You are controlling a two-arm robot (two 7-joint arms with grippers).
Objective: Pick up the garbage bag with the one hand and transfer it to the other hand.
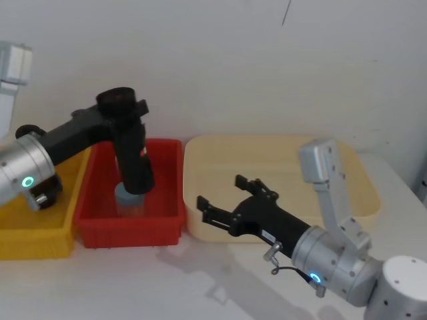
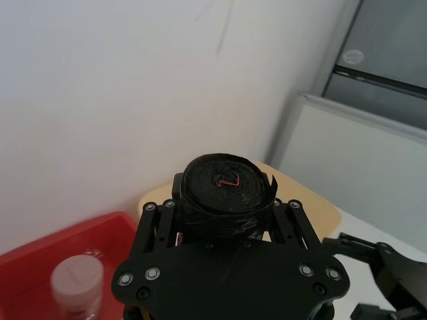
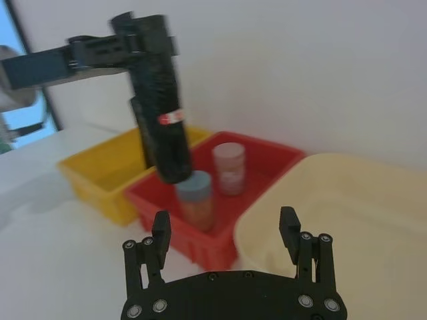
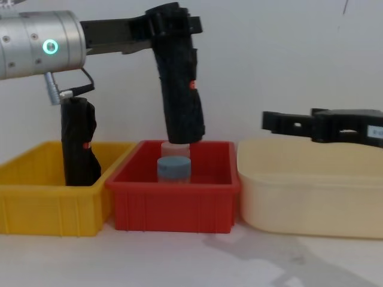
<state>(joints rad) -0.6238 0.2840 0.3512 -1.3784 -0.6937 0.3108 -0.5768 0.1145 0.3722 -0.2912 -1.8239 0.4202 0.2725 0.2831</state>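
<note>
The garbage bag [image 1: 133,157] is a tall black glossy roll with a small red mark. My left gripper [image 1: 120,107], the one with the green-teal ring, is shut on its upper end. The roll hangs slightly tilted over the red bin [image 1: 130,223], its lower end just above the jars. In the chest view the garbage bag [image 4: 179,95] is clear of the bin's rim. The left wrist view shows the roll's top [image 2: 227,190] between the fingers. My right gripper [image 1: 220,191], with the blue ring, is open over the cream tub [image 1: 280,150], apart from the bag, fingers pointing toward it.
A second black roll [image 4: 79,143] stands in the yellow bin [image 4: 36,209] at the left. In the red bin stand a blue-lidded jar [image 4: 174,167] and a pale jar [image 3: 229,167]. A white wall is close behind the bins.
</note>
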